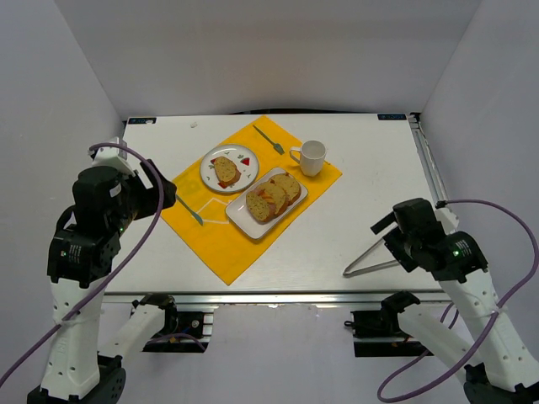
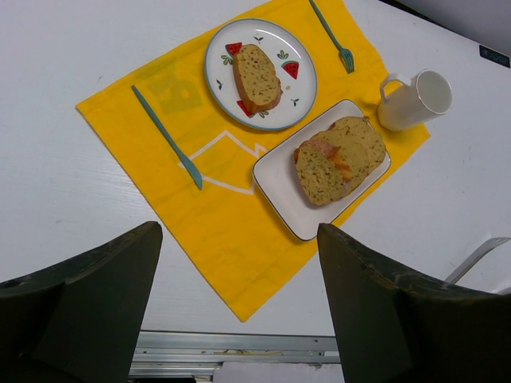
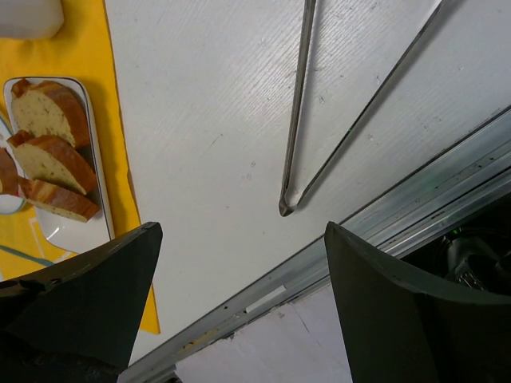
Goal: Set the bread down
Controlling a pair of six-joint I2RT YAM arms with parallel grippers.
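Top view. The bread [image 1: 225,170] lies flat, cut face up, on a round watermelon-patterned plate [image 1: 244,156]. Its long axis runs far to near, with the far end leaning slightly left. The plate sits on a yellow placemat [image 1: 215,248] laid diagonally on a white table [image 1: 370,202] enclosed by plain white walls.

From left to right on the mat:
- a teal knife [image 1: 189,210];
- the plate;
- a rectangular tray [image 1: 239,216] carrying overlapped slices [image 1: 274,198];
- a teal fork [image 1: 269,140];
- a white mug [image 1: 312,157].

Metal tongs [image 1: 375,259] rest on the bare table at the right.

Wrist views. The left gripper [image 2: 239,319] hangs above the left side of the table with its jaws spread wide, holding nothing. The right gripper [image 3: 243,311] is equally wide and empty, above the tongs.
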